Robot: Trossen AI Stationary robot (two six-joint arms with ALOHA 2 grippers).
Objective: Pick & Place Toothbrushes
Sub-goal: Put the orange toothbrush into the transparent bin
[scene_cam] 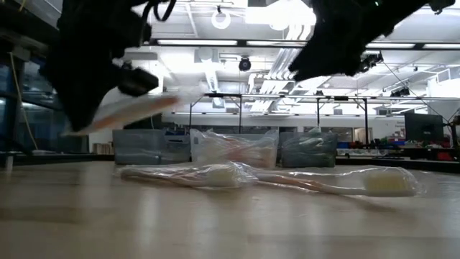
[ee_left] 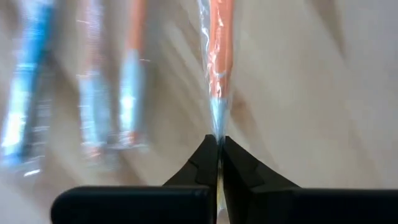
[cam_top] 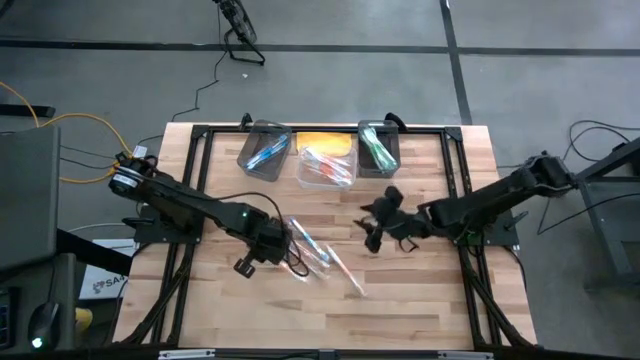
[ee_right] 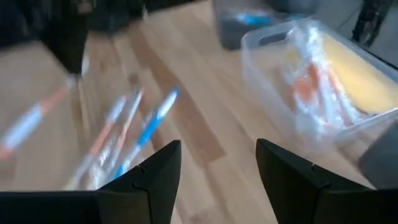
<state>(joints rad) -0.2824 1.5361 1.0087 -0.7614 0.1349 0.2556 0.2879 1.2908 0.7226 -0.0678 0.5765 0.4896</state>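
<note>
Left wrist view: the left gripper (ee_left: 219, 146) is seen clamped tight, fingertips pinched on the clear wrapper end of an orange toothbrush (ee_left: 217, 50), which runs straight out ahead of the fingers. Other wrapped brushes, blue and orange, are seen blurred off to the side on the wood. In the high view the left gripper (cam_top: 268, 243) sits over the table's (cam_top: 420, 320) mid-left, w/ the arm stretched diagonally from the left edge, elbow low. From the low view the held brush (scene_cam: 129, 109) is seen lifted clear of the wood, tilted, handle end higher.

Right gripper (ee_right: 217, 165) is part open w/ nothing between the fingers; the wood shows through the gap. In the high view it (cam_top: 380, 222) hovers right of centre, pointed toward the loose brushes, arm reaching in from the right edge, approx. level w/ the left arm.

Loose toothbrushes (cam_top: 325, 258) lie in a small scatter between the two grippers, nearer the left one; two wrapped ones (scene_cam: 194, 175) are seen flat on the wood in the low view. Three bins stand in a row at the far edge: a dark left bin (cam_top: 247, 152) w/ blue brushes, a clear middle bin (cam_top: 303, 178) w/ orange/pink ones, a dark right bin (cam_top: 392, 150) w/ green ones. A yellow sheet (cam_top: 325, 143) is seen behind the middle bin.
</note>
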